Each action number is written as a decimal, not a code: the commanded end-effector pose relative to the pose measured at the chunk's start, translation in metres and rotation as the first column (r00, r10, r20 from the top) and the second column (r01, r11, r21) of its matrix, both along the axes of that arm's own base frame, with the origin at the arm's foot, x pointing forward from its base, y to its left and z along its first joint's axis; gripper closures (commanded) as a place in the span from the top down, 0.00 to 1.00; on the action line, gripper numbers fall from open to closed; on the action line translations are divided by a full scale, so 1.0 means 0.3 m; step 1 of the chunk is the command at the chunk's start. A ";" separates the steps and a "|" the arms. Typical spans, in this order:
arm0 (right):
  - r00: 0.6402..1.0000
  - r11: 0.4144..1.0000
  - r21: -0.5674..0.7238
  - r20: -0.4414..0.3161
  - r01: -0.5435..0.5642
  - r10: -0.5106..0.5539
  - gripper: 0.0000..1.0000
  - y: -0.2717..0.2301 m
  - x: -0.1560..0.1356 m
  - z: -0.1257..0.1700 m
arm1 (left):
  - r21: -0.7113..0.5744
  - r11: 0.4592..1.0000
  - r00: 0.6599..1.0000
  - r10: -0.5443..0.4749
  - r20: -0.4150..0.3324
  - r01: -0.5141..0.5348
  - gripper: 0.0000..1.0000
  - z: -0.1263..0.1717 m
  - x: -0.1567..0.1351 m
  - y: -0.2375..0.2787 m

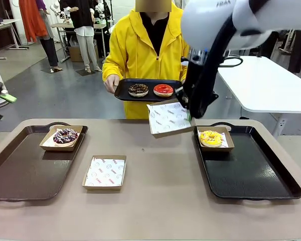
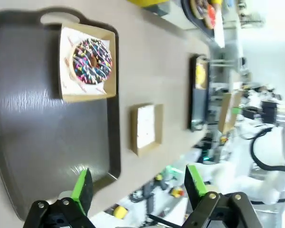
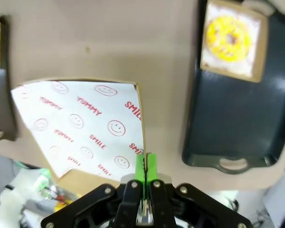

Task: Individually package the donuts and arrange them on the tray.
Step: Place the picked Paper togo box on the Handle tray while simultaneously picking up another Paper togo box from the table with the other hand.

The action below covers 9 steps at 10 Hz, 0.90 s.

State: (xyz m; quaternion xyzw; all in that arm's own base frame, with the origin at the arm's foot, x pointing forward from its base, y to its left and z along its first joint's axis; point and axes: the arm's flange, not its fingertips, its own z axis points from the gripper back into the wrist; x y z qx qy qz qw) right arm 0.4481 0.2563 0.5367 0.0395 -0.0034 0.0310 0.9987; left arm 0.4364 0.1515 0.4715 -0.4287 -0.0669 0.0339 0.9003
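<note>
Worktop (front view): tan worktop point(image 1: 155, 206) carrying 2 dark trays, left tray point(image 1: 20, 173) and right tray point(image 1: 253, 173); a white table point(image 1: 271, 85) stands in the open room behind.
Right jaws (front view): closed on the right edge of a paper-lined box point(image 1: 166, 119), which is held tilted in the air above the worktop.
Person (front view): yellow jacket, beyond the right jaws; a hand point(image 1: 110, 82) holds a black serving tray point(image 1: 148, 96).
Serving tray load: 2 donuts side by side, crumb donut point(image 1: 138, 90) and red donut point(image 1: 163, 90), just left of the right jaws.
Yellow donut point(image 1: 210, 137): in a box on the right tray, just below the right jaws.
Sprinkled donut point(image 1: 65, 135): in a box on the left tray's far corner, well left of the right jaws.
Empty box point(image 1: 105, 172): on the worktop between the trays.
Left jaws (left wrist view): open, green pads point(image 2: 83, 190) well apart with nothing between them, above the left tray; sprinkled donut ahead, empty box ahead between the pads.
Right jaws (right wrist view): pressed together on the held box's cardboard rim; yellow donut ahead, to the right.
</note>
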 end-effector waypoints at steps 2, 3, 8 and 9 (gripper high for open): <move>0.999 1.000 -0.004 -0.044 -0.022 0.022 0.00 0.058 0.180 0.040 | -0.218 0.974 0.997 0.050 -0.064 -0.063 1.00 0.002 -0.084 0.175; 0.998 1.000 -0.011 -0.057 -0.016 0.016 0.00 0.065 0.231 0.029 | -0.246 0.966 0.995 0.060 -0.075 -0.077 1.00 -0.020 -0.102 0.197; 0.995 1.000 0.027 -0.095 -0.008 0.010 0.00 0.081 0.392 -0.047 | -0.260 0.958 0.992 0.105 -0.071 -0.120 1.00 -0.099 -0.170 0.240; 0.995 1.000 0.009 -0.102 -0.001 0.002 0.00 0.088 0.399 -0.067 | -0.204 0.968 0.989 0.133 -0.069 -0.144 1.00 -0.108 -0.139 0.215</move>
